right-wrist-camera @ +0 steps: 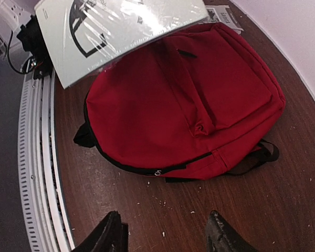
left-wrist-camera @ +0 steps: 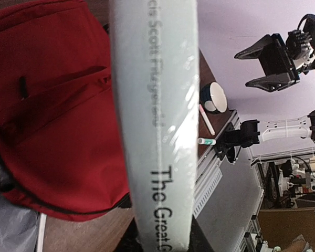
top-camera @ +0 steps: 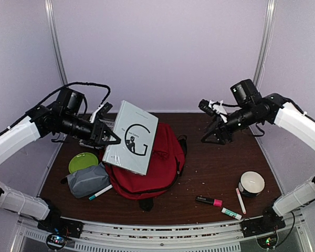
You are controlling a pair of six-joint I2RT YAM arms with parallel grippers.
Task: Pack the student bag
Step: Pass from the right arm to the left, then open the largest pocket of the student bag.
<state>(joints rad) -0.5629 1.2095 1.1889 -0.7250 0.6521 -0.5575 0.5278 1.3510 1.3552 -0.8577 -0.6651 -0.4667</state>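
The red student bag (top-camera: 153, 167) lies flat in the middle of the table; it also shows in the left wrist view (left-wrist-camera: 47, 115) and the right wrist view (right-wrist-camera: 184, 105). My left gripper (top-camera: 106, 137) is shut on a pale grey book (top-camera: 131, 137), "The Great G…" on its spine (left-wrist-camera: 157, 121), and holds it tilted above the bag's left side. The book also shows in the right wrist view (right-wrist-camera: 121, 26). My right gripper (top-camera: 215, 137) is open and empty, in the air right of the bag, fingertips (right-wrist-camera: 107, 236) over bare wood.
A green plate (top-camera: 83, 161) and a grey zip pouch (top-camera: 87, 180) lie left of the bag, with a marker (top-camera: 100, 192) by the pouch. A white bowl (top-camera: 251, 183), a pink-black marker (top-camera: 209, 200), a pen (top-camera: 240, 200) and a small tube (top-camera: 231, 213) lie front right.
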